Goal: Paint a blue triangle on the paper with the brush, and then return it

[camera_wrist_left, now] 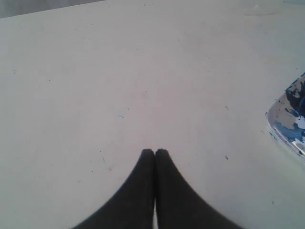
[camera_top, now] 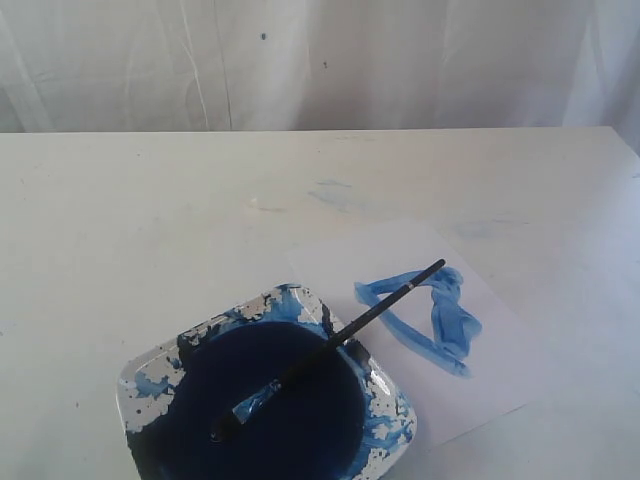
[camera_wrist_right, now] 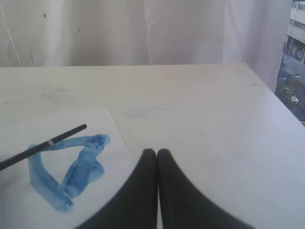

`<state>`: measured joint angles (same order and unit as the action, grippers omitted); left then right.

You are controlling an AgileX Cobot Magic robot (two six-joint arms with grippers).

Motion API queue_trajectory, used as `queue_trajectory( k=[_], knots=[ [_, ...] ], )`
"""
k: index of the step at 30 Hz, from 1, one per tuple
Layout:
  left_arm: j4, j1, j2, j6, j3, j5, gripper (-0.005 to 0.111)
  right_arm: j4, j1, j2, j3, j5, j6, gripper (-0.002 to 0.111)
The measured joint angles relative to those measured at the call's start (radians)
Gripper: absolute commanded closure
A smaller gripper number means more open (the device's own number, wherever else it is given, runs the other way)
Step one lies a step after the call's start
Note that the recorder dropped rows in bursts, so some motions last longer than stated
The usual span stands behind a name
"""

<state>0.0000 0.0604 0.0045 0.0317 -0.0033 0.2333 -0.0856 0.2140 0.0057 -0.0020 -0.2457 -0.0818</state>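
We start with the white table (camera_top: 150,220), which fills the view and has faint blue smudges toward its far side. On its near right lies the paper (camera_top: 490,385), flat and turned at a slant. Just left of it is the square dish (camera_top: 395,405), with a dark blue pool in the middle and a white rim splotched with paint. One corner of the dish touches or overlaps the sheet's edge; we cannot tell which.

On the paper is the triangle (camera_top: 455,325), a rough blue outline whose right side is thick and smeared.

The brush (camera_top: 330,345) lies slantwise with its bristles down in the dish's blue pool. Its handle leans on the rim, and the black tail reaches over the triangle's top edge. Nothing grips it.

Now the claws. The left gripper (camera_wrist_left: 155,152) has both black fingers pressed together and holds nothing. It hangs over bare table with the dish's corner off to one side. The right gripper (camera_wrist_right: 157,151) is the same, fingers closed tip to tip and empty. It sits over the table just beside the paper's edge, apart from the brush and the paint.
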Motion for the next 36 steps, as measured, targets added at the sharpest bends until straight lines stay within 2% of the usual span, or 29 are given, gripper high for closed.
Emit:
queue_trajectory(
  k=[7,12,36],
  knots=[
    [0.0,0.0,0.0,0.0,0.0,0.0,0.107,-0.014,-0.016,0.0,0.0,-0.093,-0.004,0.108],
    [0.0,0.0,0.0,0.0,0.0,0.0,0.107,-0.029,-0.056,0.0,0.0,-0.101,-0.004,0.108],
    [0.0,0.0,0.0,0.0,0.0,0.0,0.107,-0.045,-0.057,0.0,0.0,-0.104,-0.004,0.108]
  ],
)
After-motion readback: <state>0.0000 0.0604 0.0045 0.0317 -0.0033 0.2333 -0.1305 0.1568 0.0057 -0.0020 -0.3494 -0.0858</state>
